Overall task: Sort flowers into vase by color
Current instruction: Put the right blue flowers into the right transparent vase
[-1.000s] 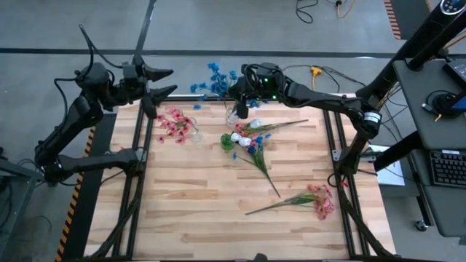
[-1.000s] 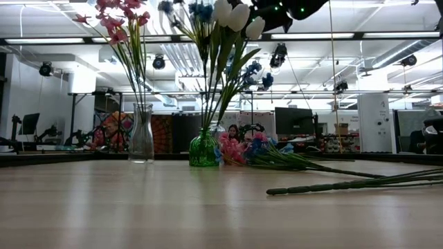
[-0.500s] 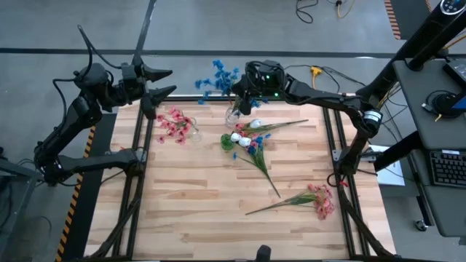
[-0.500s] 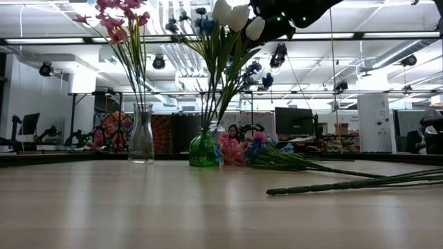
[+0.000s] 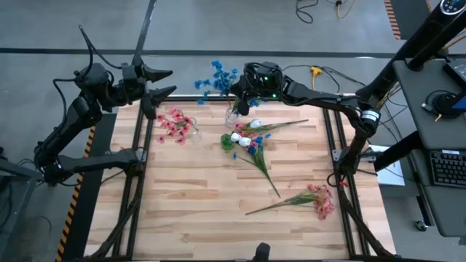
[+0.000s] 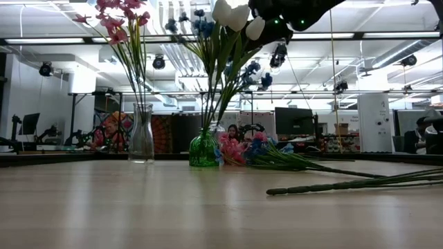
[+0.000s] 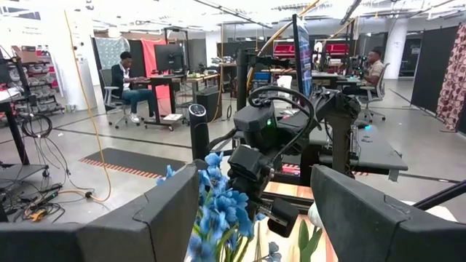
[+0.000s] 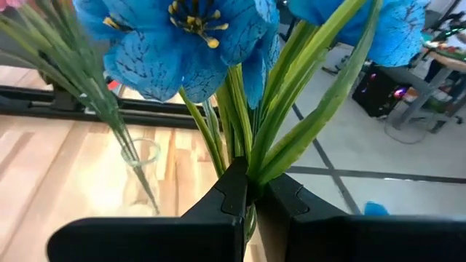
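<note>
My right gripper [image 5: 244, 98] is shut on a blue flower sprig [image 5: 218, 76] at the table's far edge, over a clear vase [image 5: 233, 115]. The blue blossoms [image 8: 189, 36] stand above its fingers. A second clear vase [image 6: 142, 136] holds pink flowers [image 5: 173, 122]. A green vase [image 6: 203, 149] holds white flowers [image 6: 232, 14]. Pink and blue sprigs [image 5: 255, 144] lie on the table beside it, and one pink sprig [image 5: 319, 200] lies at the near right. My left gripper [image 5: 159, 82] hangs open and level over the far left corner. My right gripper pinches the blue sprig's bundle of green stems and leaves [image 8: 244, 156] between its two fingers, below the blossoms. The fingers come nearly level from the table's right and lie across the stems. The sprig stands upright, blossoms up; its lower end is hidden by the fingers.
The table's metal frame rails [image 5: 138, 156] run along both sides. Loose stems [image 5: 271, 183] stretch toward mid-table. The near left of the wooden top [image 5: 182, 211] is bare. People sit at desks in the room beyond.
My right gripper has sunk a little with the blue sprig, staying shut on it. The blue blossoms stand slightly lower in the low view.
</note>
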Robot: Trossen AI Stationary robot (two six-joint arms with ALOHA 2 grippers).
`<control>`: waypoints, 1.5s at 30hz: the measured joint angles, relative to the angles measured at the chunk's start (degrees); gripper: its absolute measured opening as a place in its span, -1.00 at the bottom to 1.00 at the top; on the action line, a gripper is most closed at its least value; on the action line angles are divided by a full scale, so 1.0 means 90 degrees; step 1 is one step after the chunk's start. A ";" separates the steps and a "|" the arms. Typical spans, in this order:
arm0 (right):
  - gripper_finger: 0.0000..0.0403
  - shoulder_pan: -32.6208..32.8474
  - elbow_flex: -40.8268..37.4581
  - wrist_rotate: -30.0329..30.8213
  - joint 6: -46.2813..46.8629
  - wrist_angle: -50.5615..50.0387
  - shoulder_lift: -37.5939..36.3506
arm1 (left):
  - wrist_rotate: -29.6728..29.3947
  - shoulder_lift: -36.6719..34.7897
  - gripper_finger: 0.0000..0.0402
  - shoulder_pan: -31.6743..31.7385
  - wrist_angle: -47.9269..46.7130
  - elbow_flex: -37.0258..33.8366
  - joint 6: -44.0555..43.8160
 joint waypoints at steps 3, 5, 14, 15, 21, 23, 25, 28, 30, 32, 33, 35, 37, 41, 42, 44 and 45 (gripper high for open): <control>-0.94 -0.0010 0.0000 0.0032 -0.0058 -0.0027 0.0000 | 0.0000 0.0000 0.23 0.0000 0.0005 0.0000 0.0001; -0.94 -0.0012 0.0000 0.0032 -0.0058 -0.0037 0.0000 | -0.0002 0.0002 0.23 0.0000 0.0003 0.0000 0.0002; -0.94 -0.0012 -0.0005 0.0037 0.0005 -0.0051 0.0000 | -0.0002 0.0002 0.23 0.0000 -0.0027 0.0000 0.0002; -0.94 -0.0012 -0.0005 0.0037 0.0004 -0.0051 0.0000 | 0.0000 0.0002 0.23 0.0000 -0.0027 0.0000 0.0002; -0.94 -0.0012 -0.0005 0.0037 0.0000 -0.0053 0.0000 | 0.0000 0.0002 0.23 0.0000 -0.0043 0.0000 0.0002; -0.94 -0.0012 -0.0005 0.0039 -0.0003 -0.0054 0.0000 | 0.0000 0.0002 0.23 0.0000 -0.0070 0.0000 0.0004; -0.94 -0.0012 -0.0005 0.0039 -0.0004 -0.0051 0.0000 | 0.0000 0.0002 0.23 0.0001 -0.0081 0.0000 0.0005; -0.94 -0.0012 -0.0005 0.0039 -0.0012 -0.0048 0.0009 | 0.0000 0.0002 0.23 0.0000 -0.0090 0.0000 0.0005; -0.94 -0.0014 -0.0005 0.0042 -0.0005 -0.0046 0.0016 | 0.0000 0.0002 0.23 0.0000 -0.0090 0.0000 0.0005; -0.94 -0.0024 -0.0005 0.0042 -0.0008 -0.0051 0.0024 | 0.0000 0.0001 0.23 0.0001 -0.0090 0.0000 0.0005; -0.94 -0.0024 -0.0007 0.0042 -0.0012 -0.0047 0.0037 | 0.0000 0.0000 0.23 0.0000 -0.0092 0.0000 0.0005; -0.94 -0.0024 -0.0007 0.0042 -0.0002 -0.0051 0.0049 | 0.0000 0.0000 0.23 0.0000 -0.0090 0.0000 0.0005; -0.94 -0.0024 -0.0010 0.0042 -0.0002 -0.0056 0.0058 | 0.0000 0.0000 0.23 0.0000 -0.0092 0.0000 0.0005; -0.94 -0.0024 -0.0010 0.0039 -0.0012 -0.0032 0.0058 | 0.0000 0.0000 0.23 0.0000 -0.0092 0.0000 0.0005; -0.94 -0.0024 -0.0010 0.0039 -0.0012 -0.0027 0.0058 | 0.0000 0.0000 0.23 0.0000 -0.0092 0.0000 0.0005; -0.94 -0.0024 -0.0010 0.0037 -0.0012 -0.0024 0.0058 | 0.0000 0.0000 0.23 0.0000 -0.0092 0.0000 0.0014; -0.94 -0.0024 -0.0010 0.0037 -0.0010 -0.0022 0.0058 | 0.0002 0.0000 0.23 0.0000 -0.0094 0.0000 0.0034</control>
